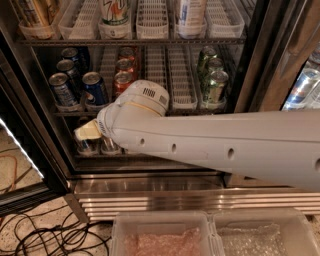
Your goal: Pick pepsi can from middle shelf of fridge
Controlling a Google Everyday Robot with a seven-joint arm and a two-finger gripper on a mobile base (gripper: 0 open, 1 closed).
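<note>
The fridge [175, 200] stands open in front of me. Its middle shelf [180, 107] holds white slotted lanes of cans. The deep blue pepsi can [95, 88] stands at the front of the second lane from the left, next to a paler blue patterned can [62, 90]. Red cans [122, 80] stand to its right and green cans [216, 85] further right. My white arm [210, 145] reaches in from the right. My gripper [87, 132] shows as a cream tip just below and left of the pepsi can, under the shelf's front edge, not touching it.
The upper shelf holds tall bottles [114, 12]. Cans [89, 146] stand on the lower shelf behind my gripper. The glass door [20, 165] hangs open at the left. Black cables [50, 235] lie on the floor. Two clear plastic bins [165, 235] sit at the bottom edge.
</note>
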